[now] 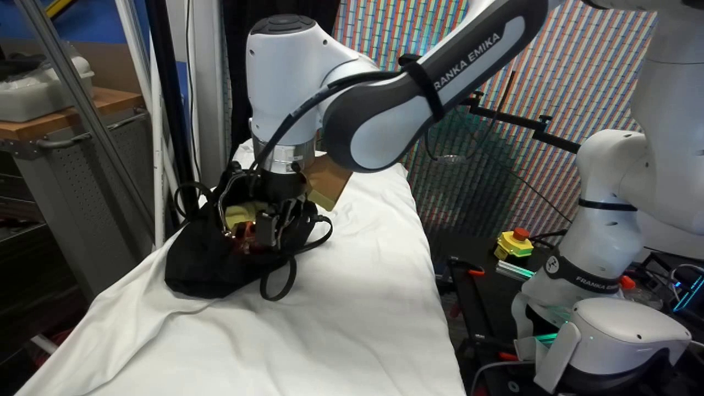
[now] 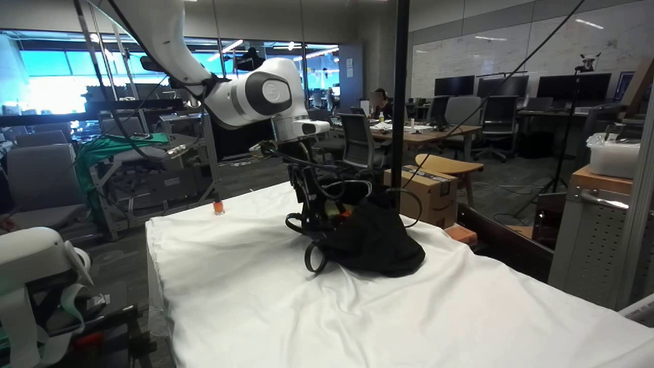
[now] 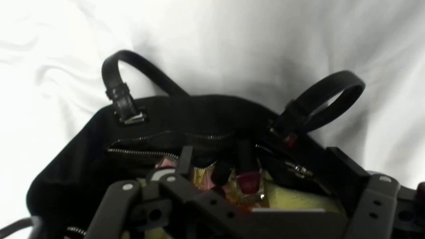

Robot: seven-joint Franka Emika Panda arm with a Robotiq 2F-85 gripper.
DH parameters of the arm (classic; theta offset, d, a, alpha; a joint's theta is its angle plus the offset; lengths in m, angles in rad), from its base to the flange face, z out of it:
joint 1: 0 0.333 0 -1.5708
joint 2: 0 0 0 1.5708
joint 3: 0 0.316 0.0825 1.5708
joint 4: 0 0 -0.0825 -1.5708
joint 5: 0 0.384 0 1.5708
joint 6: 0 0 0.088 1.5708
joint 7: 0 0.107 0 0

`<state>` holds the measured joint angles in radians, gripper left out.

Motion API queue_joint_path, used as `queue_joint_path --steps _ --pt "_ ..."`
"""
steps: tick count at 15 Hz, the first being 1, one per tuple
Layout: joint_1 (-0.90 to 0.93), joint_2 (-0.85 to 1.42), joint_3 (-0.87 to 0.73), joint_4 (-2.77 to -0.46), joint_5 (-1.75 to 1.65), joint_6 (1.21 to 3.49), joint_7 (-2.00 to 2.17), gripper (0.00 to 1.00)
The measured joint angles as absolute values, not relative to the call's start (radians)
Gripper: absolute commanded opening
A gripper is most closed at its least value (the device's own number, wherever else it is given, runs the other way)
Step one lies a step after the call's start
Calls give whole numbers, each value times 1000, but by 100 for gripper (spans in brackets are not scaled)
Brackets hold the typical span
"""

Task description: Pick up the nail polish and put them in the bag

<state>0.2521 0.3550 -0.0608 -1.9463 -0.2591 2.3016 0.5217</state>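
Observation:
The bag [image 3: 206, 113], soft and black with looped straps, lies on the white cloth in both exterior views, its mouth gaping. Inside, a dark red nail polish [image 3: 249, 182] with a black cap shows among several other bottles against the yellowish lining. Orange-red glints of bottles [image 2: 343, 213] show through the bag's mouth in an exterior view. Another nail polish [image 2: 218, 207], orange-red with a dark cap, stands upright by itself at the table's far edge. My gripper [image 3: 265, 161] reaches down into the bag's mouth, open, fingers wide apart; bottles lie below and between them, none visibly gripped.
White cloth [image 2: 245, 286] covers the table, with wrinkles round the bag. Strap loops [image 2: 316, 257] stick out on the bag's sides near the gripper. Beyond the table are a cardboard box [image 2: 429, 194] and a black upright pole [image 2: 399, 102]. A yellow emergency-stop box [image 1: 513, 246] sits beside the table.

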Motion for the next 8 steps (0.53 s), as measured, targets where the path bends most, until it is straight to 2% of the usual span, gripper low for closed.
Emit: queue_joint_path --steps 8 --pt "334 214 69 -2141 -277 2238 674 100"
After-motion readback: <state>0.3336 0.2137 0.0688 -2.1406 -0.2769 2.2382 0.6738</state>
